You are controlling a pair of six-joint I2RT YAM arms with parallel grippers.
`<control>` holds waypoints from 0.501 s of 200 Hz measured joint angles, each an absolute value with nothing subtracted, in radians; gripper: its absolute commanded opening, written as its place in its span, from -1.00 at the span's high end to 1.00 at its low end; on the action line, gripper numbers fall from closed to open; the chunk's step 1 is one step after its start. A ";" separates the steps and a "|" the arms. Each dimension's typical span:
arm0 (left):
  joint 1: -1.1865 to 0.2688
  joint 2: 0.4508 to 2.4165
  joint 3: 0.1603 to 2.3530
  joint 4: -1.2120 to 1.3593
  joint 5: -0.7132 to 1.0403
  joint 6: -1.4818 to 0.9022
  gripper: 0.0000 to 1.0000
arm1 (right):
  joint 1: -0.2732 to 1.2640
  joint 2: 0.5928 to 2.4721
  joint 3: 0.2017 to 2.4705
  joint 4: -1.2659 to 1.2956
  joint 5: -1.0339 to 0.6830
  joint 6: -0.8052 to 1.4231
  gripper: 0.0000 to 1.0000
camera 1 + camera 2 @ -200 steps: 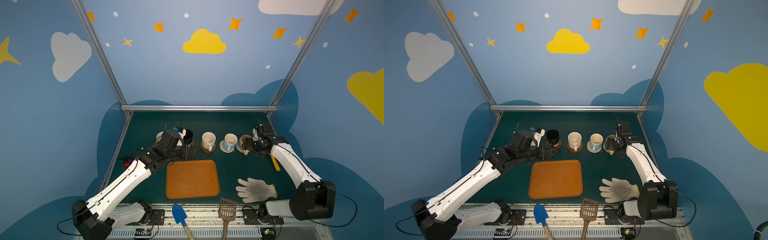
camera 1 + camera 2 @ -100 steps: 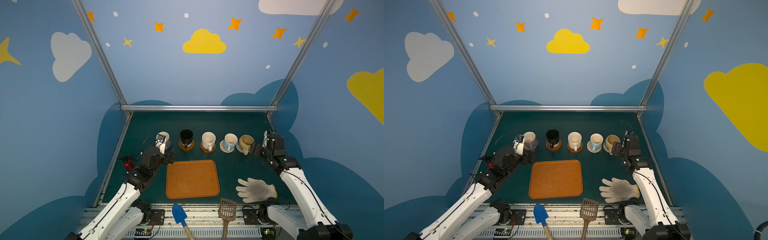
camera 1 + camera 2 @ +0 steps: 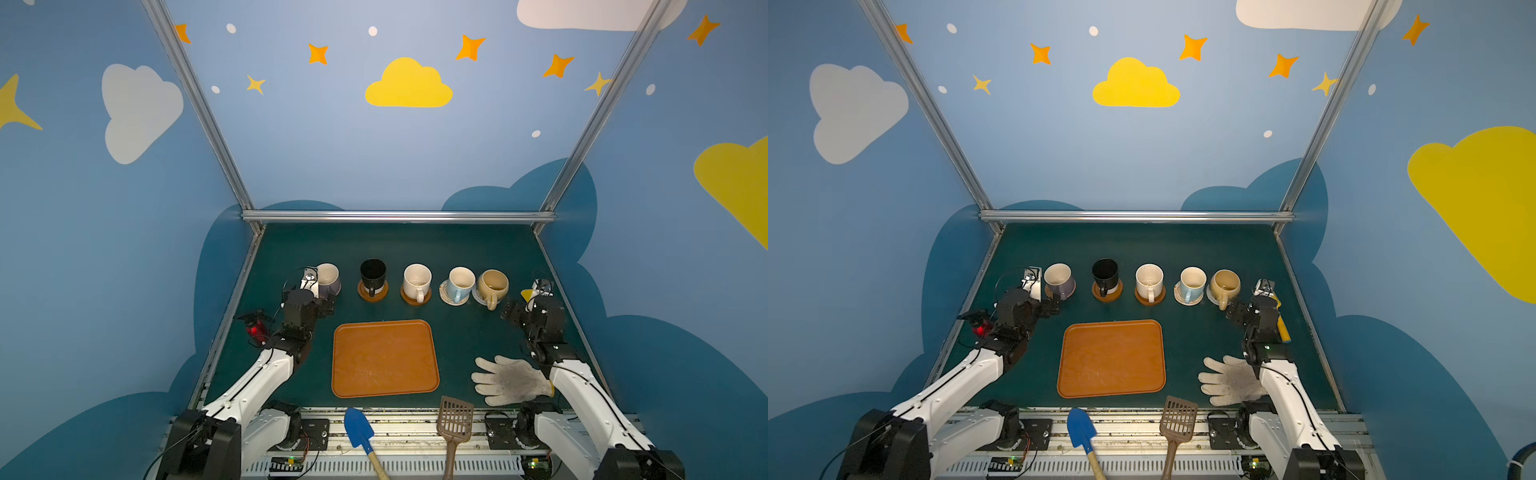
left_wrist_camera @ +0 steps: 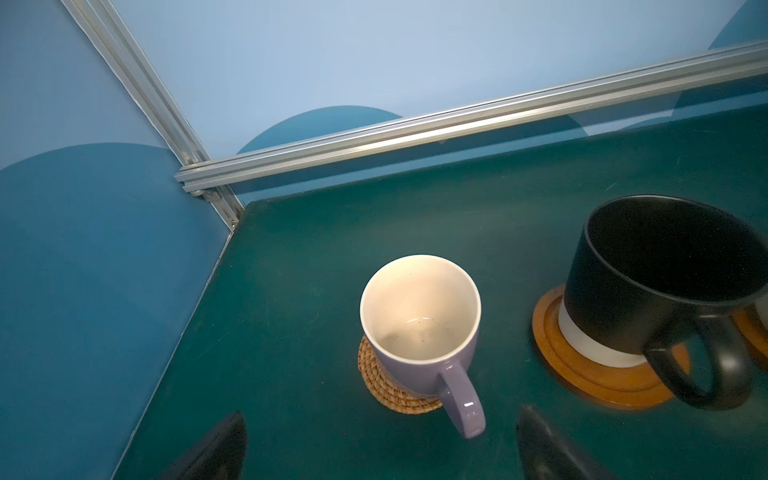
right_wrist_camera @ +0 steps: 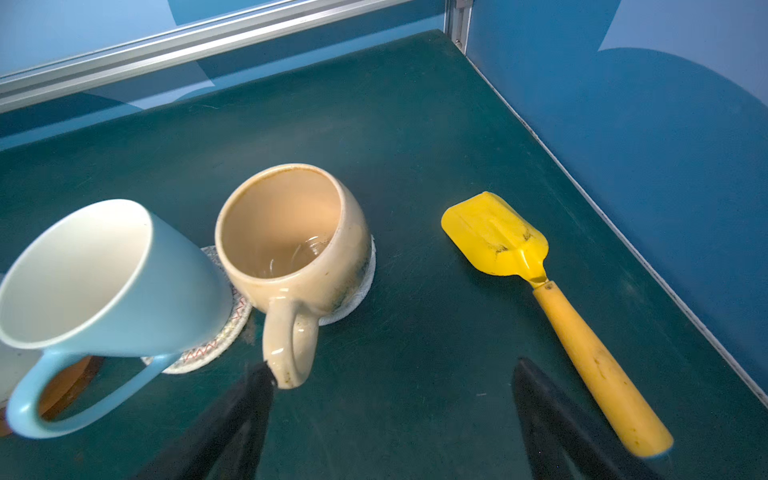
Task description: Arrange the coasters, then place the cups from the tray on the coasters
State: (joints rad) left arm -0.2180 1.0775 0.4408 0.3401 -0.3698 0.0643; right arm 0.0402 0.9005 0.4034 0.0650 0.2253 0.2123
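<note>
Five cups stand in a row, each on a coaster: lavender [image 3: 330, 277] on tan rattan [image 4: 390, 395], black [image 3: 372, 274] on brown wood [image 4: 602, 382], speckled white [image 3: 417, 280] on brown wood [image 3: 415, 297], light blue [image 3: 460, 282] on cream rope [image 5: 208, 353], tan-yellow [image 3: 493, 286] on grey-white rope [image 5: 357, 291]. The orange-brown tray [image 3: 384, 357] lies bare in front of them. My left gripper [image 4: 380, 415] is open just in front of the lavender cup's handle. Beside the tan-yellow cup's handle my right gripper [image 5: 392, 365] is open and holds nothing.
A white work glove [image 3: 509, 380] lies front right, under my right arm. A yellow scoop [image 5: 540, 291] lies along the right wall. A blue shovel [image 3: 359, 432] and a brown slotted spatula [image 3: 455, 419] rest at the front edge. A red-lit device [image 3: 255, 328] sits by the left wall.
Both arms have moved outward along the row of cups. The lavender and tan-yellow cups now stand free on their coasters. The right jaws have widened.
</note>
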 measured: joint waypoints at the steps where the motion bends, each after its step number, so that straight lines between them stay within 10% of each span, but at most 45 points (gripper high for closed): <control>1: -0.217 1.079 0.440 0.343 -0.369 0.064 -1.00 | 0.040 0.901 0.401 0.068 0.225 0.212 -0.79; 100: -0.079 1.342 0.300 0.719 -0.279 0.037 -1.00 | 0.034 1.032 0.244 0.482 0.195 0.113 -0.79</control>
